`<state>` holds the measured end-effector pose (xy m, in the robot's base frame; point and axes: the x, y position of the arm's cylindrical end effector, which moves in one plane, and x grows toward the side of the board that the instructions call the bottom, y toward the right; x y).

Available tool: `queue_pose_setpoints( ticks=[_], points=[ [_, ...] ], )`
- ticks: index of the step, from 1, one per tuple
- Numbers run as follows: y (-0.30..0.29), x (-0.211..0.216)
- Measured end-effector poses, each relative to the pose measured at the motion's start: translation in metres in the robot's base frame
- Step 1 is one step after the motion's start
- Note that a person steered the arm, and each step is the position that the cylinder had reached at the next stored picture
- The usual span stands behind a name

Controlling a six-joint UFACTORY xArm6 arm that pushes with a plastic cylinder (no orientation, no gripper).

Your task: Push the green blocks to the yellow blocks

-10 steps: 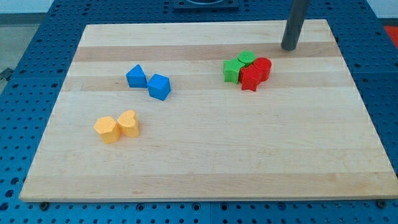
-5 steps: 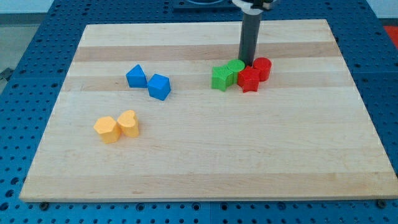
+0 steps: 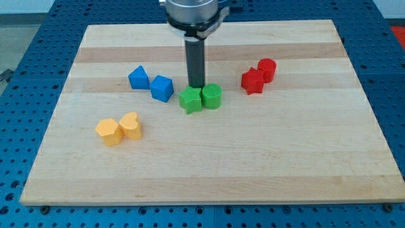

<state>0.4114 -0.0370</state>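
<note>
Showing 2 green blocks (image 3: 200, 99), 2 yellow blocks (image 3: 119, 128), w/ my tip (image 3: 195, 87).

Two blue blocks (image 3: 150, 83) left, two red blocks (image 3: 258, 75) right, on board (image 3: 253, 158).

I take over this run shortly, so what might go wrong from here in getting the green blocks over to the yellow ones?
My tip sits just above the seam between the green star-like block and the green cylinder block; pushing there may wedge them apart. The blue cube block stands close at the view's left and may get dragged along. The two yellow blocks lie down-left, so a leftward push likely misses.
</note>
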Motion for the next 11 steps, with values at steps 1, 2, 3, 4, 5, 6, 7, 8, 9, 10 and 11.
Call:
queue_pose_setpoints(
  ticks=[1, 2, 3, 4, 5, 6, 7, 8, 9, 10, 11],
  points=[
    [-0.018, 0.011],
    [-0.028, 0.013],
    [-0.035, 0.037],
    [-0.035, 0.030],
    [-0.027, -0.010],
    [-0.005, -0.030],
    [0.025, -0.021],
    [0.032, 0.007],
    [0.032, 0.033],
    [0.032, 0.037],
    [0.028, 0.029]
  ],
)
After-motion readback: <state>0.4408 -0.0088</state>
